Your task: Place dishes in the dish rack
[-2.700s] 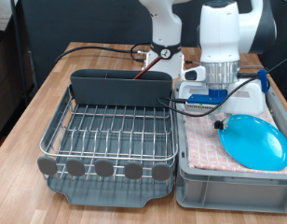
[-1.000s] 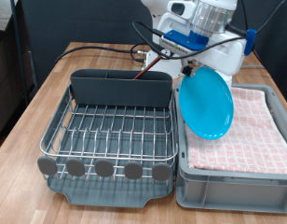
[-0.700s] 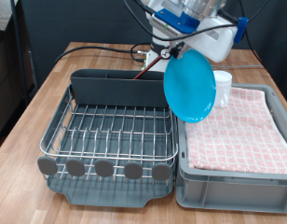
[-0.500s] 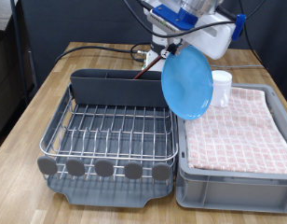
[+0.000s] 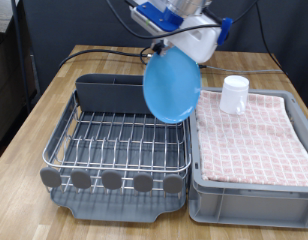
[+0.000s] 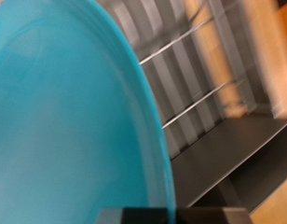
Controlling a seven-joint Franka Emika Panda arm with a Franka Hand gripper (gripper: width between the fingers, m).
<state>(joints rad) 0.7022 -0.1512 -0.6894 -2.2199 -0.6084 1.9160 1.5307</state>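
Exterior view: your tool (image 5: 170,48) grips the blue plate (image 5: 172,87) by its top edge, holding it upright in the air above the wire dish rack (image 5: 119,140). A white mug (image 5: 234,94) stands in the cloth-lined crate (image 5: 254,185).

even indoor light, soft shadows under the dish rack (image 5: 114,150). wrist view is blurred, the plate (image 6: 69,121) out of focus.

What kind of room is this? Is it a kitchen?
Probably a robot lab set up like a kitchen. A dish rack and a cloth-lined crate with a mug sit on a wooden table, and the gripper holds a blue plate above the rack.
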